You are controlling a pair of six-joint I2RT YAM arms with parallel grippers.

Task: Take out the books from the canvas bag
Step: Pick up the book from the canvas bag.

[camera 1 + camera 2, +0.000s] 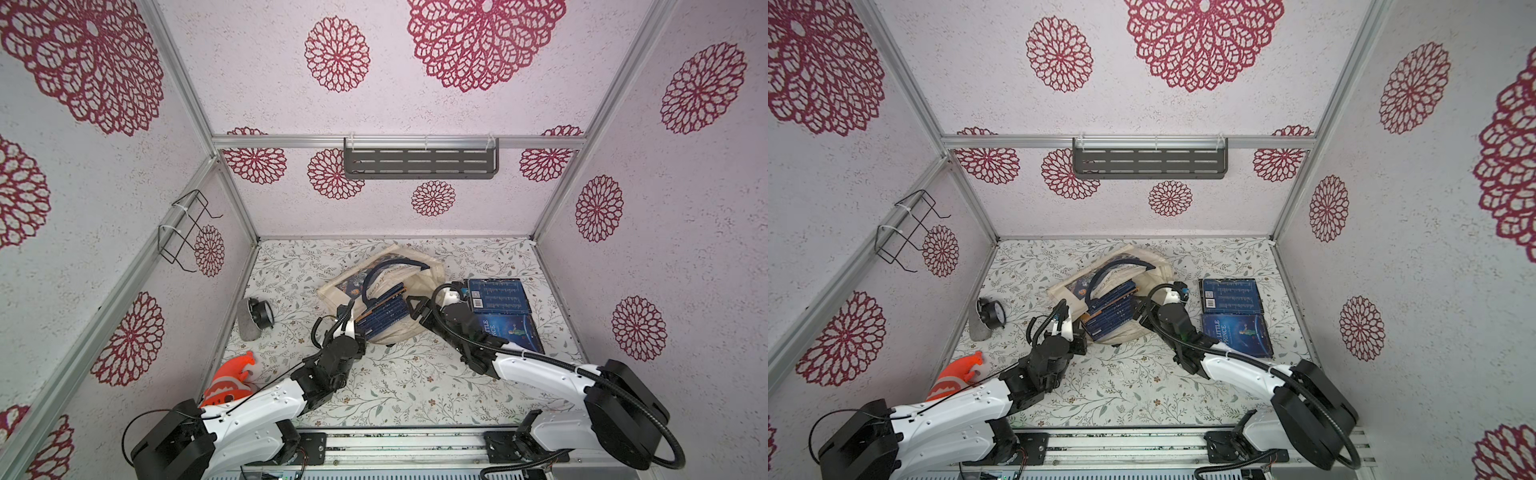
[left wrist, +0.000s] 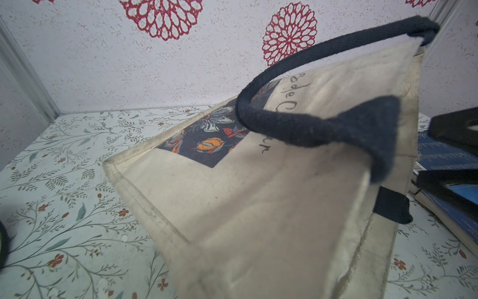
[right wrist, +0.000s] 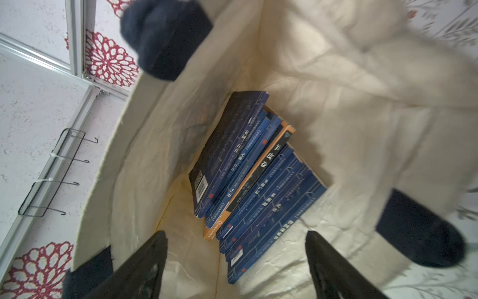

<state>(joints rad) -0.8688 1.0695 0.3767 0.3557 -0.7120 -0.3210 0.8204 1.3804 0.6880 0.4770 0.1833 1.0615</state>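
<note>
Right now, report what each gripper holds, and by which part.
Left gripper appears shut on the cream canvas bag with navy handles, by its mouth rim; the contact itself is hidden. Right gripper is open at the mouth, holding nothing.

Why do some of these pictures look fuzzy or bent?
Right wrist view: the navy handle near the lens and upper fabric of the canvas bag are blurred, the books fairly sharp. Left wrist view: mostly crisp. Both top views: wide lens splays the frame rails; light even.
</note>
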